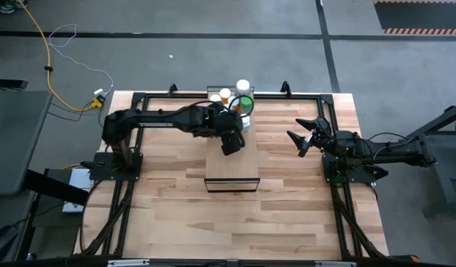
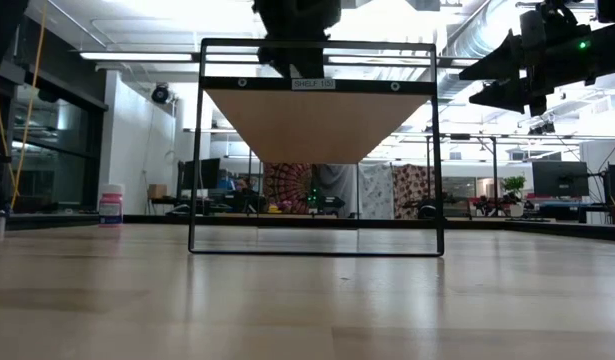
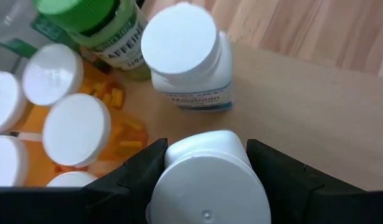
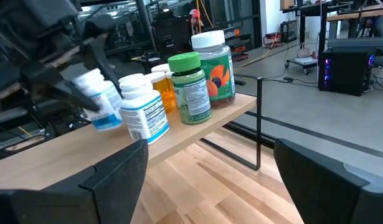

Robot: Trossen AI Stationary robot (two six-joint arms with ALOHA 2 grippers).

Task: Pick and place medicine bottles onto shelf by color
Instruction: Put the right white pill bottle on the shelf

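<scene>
The left tool (image 3: 207,186) has its two dark fingers closed around a white bottle (image 3: 207,183) with a white cap, gripped at the sides and held above the shelf (image 1: 231,174) toward its far end. Just beyond it stands another white bottle (image 3: 190,59) with a blue label. Further along are the green-capped bottle (image 3: 107,28) and a cluster of white-capped orange bottles (image 3: 76,127). A larger white-capped bottle with a green label (image 4: 214,65) stands at the shelf's far right corner.

The step in hand looks like setting the held bottle down beside its white twin. Doing it well probably means lowering it straight and upright. It should sit close to the standing white bottle without nudging it, and well in from the shelf edge. The fingers should part only once the base is flat on the wood.

The right tool (image 1: 300,139) waits with its fingers spread wide and empty over the tabletop (image 1: 287,215), right of the shelf.
</scene>
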